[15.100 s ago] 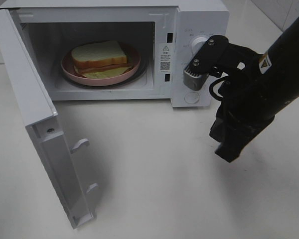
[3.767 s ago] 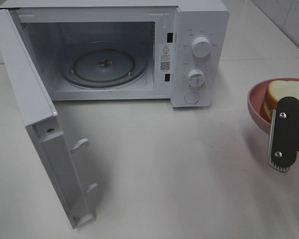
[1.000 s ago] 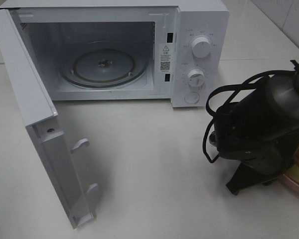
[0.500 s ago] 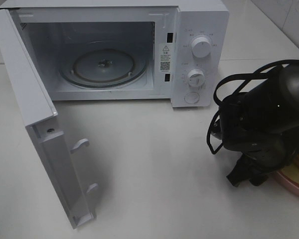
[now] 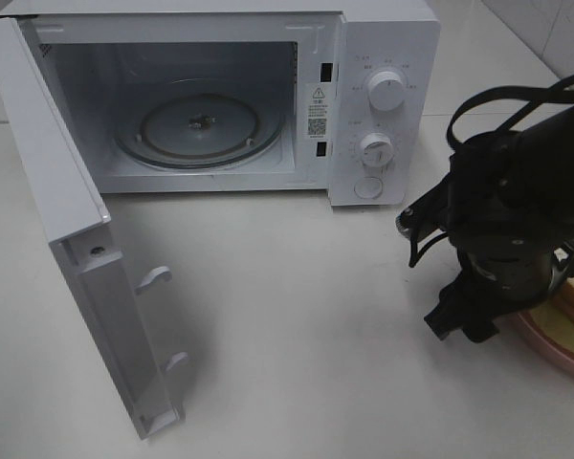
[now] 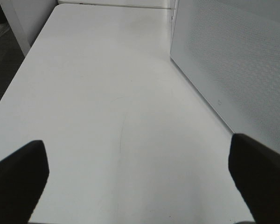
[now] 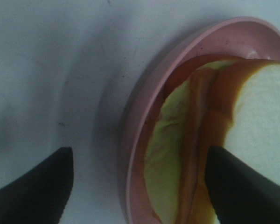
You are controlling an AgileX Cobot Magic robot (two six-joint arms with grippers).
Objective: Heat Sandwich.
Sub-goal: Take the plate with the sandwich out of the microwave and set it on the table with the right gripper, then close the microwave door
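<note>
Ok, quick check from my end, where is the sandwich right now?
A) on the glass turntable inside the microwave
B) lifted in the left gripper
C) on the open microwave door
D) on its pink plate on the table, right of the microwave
D: the sandwich lies on the pink plate on the white table, under the right gripper, while the turntable in the open microwave is bare.

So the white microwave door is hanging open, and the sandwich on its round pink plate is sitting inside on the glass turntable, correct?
Not quite. The white microwave door is open, but the glass turntable is bare in the exterior high view. The sandwich on its round pink plate sits on the white table, right of the microwave, by the right gripper.
</note>
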